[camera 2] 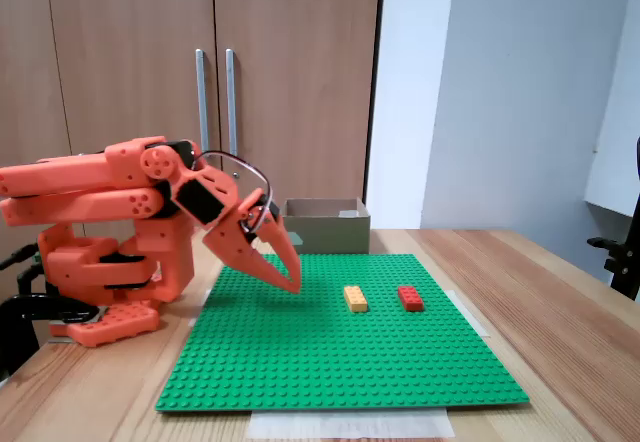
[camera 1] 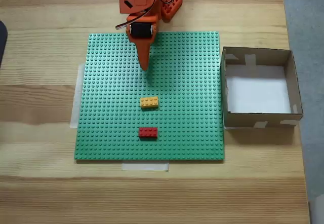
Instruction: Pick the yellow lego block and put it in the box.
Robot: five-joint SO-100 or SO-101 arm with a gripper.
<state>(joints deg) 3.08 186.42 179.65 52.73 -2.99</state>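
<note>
The yellow lego block lies flat near the middle of the green studded baseplate. My orange gripper is shut with nothing in it. Its tip points down at the plate, a short way behind the block in a fixed view from above. In a fixed view from the side it hovers just left of the block, close to the studs. The box, brown cardboard with a white floor, stands off the plate's right edge seen from above, with nothing inside.
A red brick sits on the plate just beyond the yellow one, farther from the arm. The arm's orange base stands at the plate's far edge. White tape holds the plate to the wooden table.
</note>
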